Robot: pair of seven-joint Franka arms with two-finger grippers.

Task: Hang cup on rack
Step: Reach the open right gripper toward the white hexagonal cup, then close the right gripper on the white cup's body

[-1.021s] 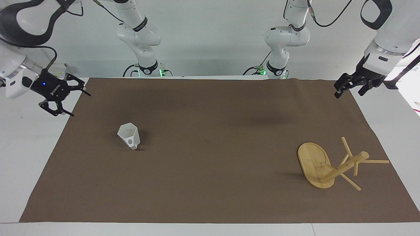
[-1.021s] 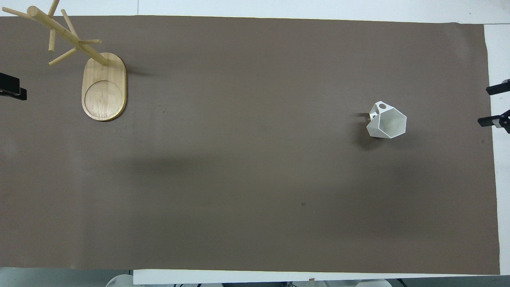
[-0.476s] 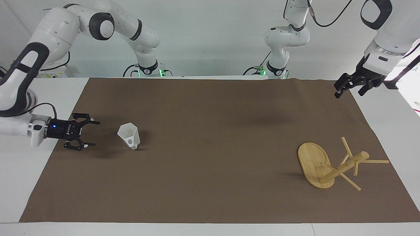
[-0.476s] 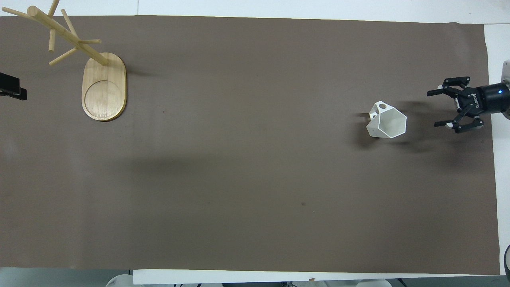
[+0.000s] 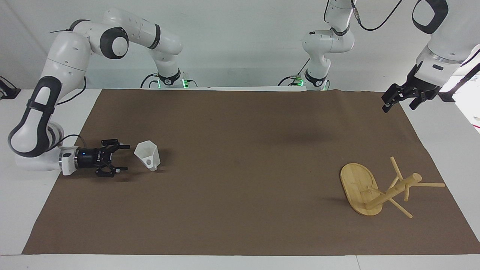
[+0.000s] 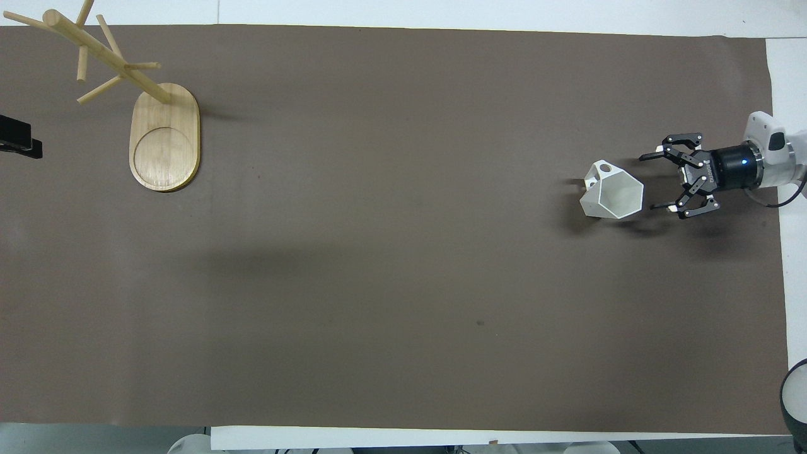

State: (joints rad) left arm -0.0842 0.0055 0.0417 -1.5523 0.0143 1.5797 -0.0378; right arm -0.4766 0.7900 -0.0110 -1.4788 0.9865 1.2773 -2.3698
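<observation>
While the overhead view only catches the black tip of the left gripper [image 6: 17, 140] at its edge, the facing view shows the whole thing: the left gripper [image 5: 398, 99] hangs over the corner of the brown mat [image 5: 240, 210] at the left arm's end, waiting. Its fingers are apart.

Facing view also shows the full right arm bent low, with the right gripper [image 5: 122, 158] lying almost flat just above the mat, fingers spread wide, pointing at the cup [image 5: 147, 155] and just beside it, not touching. Overhead, the right gripper [image 6: 656, 182] has its 2 fingers either side of a line to the cup [image 6: 613, 190], and you can look straight into the cup's 6-sided rim, handle on its side farther from the robots.

Counts: 1 cup, 1 rack, 2 arms. The rack [image 5: 378, 189] stands at the left arm's end of the mat, well apart from the cup. Overhead, the rack [image 6: 161, 135] shows its oval base plainly, with the post and thin pegs.
</observation>
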